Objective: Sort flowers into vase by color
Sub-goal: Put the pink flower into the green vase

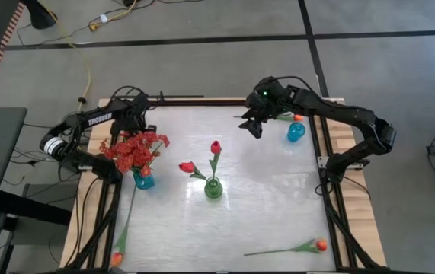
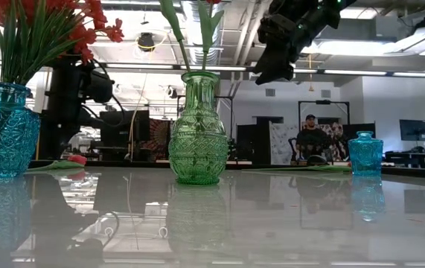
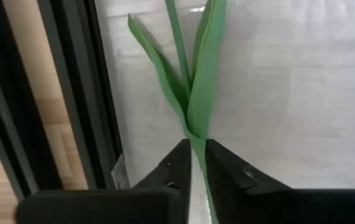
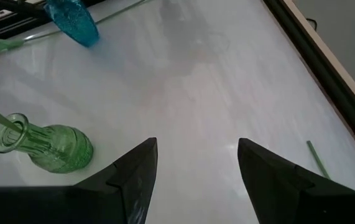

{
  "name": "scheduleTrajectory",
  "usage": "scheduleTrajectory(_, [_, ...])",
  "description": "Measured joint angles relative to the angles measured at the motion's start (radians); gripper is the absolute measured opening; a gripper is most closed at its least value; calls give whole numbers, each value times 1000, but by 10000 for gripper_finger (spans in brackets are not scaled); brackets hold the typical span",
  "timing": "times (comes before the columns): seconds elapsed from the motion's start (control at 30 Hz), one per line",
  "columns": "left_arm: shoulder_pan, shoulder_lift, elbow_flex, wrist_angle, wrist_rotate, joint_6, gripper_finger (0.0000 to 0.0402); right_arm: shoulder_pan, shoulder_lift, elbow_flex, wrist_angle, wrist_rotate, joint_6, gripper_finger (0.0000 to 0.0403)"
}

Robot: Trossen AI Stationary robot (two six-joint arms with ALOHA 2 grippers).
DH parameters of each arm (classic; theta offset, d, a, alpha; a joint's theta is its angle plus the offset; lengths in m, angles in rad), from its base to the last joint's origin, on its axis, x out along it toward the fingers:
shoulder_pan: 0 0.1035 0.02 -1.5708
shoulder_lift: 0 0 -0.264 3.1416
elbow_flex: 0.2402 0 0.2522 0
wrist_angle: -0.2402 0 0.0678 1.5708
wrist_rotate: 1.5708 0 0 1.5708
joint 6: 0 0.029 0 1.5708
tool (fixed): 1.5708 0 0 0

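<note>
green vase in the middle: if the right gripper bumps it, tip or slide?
Likely tips before it slides: the green vase is taller than it is wide, with a tulip standing high above it. The table looks glossy, so a low nudge may slide it. It looks like glass, probably fragile.

Bushy red many-bloom spray (image 1: 135, 150) upright in a blue glass vase (image 1: 144, 181) at the worktop's left, red tulip (image 1: 215, 148) upright in a green glass vase (image 1: 212, 188) at centre, another red tulip (image 1: 187, 167) leaning beside it, orange tulips lying flat at front left (image 1: 116, 259), front right (image 1: 320, 245) and beside a small blue vase (image 1: 296, 132) at far right
</note>
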Motion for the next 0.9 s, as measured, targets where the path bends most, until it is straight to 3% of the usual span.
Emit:
scheduleTrajectory(0.27, [-8, 0, 0, -15, 0, 19, 140, -10, 0, 0, 0, 0, -4, 249])
scheduleTrajectory(0.4, [-9, 0, -24, -4, 5, 26, 171, -10, 0, 0, 0, 0, -3, 249])
scheduleTrajectory(0.6, [-10, -3, -111, 75, 33, 15, 180, -10, 0, 0, 0, 0, 1, 249])
scheduleTrajectory(0.9, [-13, -4, -127, 121, 66, 41, 158, -10, 0, 0, -1, 0, 1, 249])
